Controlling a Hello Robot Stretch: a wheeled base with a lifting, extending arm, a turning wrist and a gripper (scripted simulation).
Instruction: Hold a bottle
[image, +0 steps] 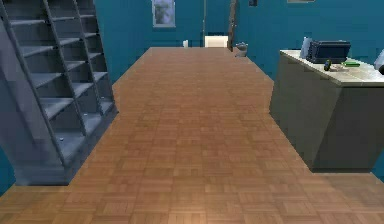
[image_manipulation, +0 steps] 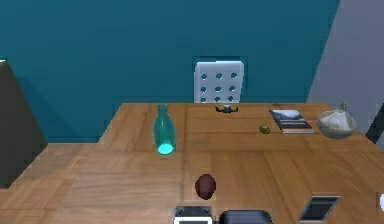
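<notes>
The gripper's state, and whether it had hold of anything, could not be told. In the arm side view, dark and white shapes (image_manipulation: 193, 214) sat at the bottom edge, at six o'clock on the wooden table (image_manipulation: 110, 170). Just above them lay a dark reddish oval (image_manipulation: 205, 185). From that oval, the teal bottle (image_manipulation: 163, 132) stood upright on the table at about eleven o'clock. A white chair back (image_manipulation: 219, 84) rose beyond the far edge at twelve. A small yellowish ball (image_manipulation: 264, 128), a stack of books (image_manipulation: 292, 120) and a pale bowl (image_manipulation: 338, 122) lay toward two o'clock. In the forward view, grey shelves (image: 60, 80) stood at nine o'clock and a grey counter (image: 330, 115) at three.
</notes>
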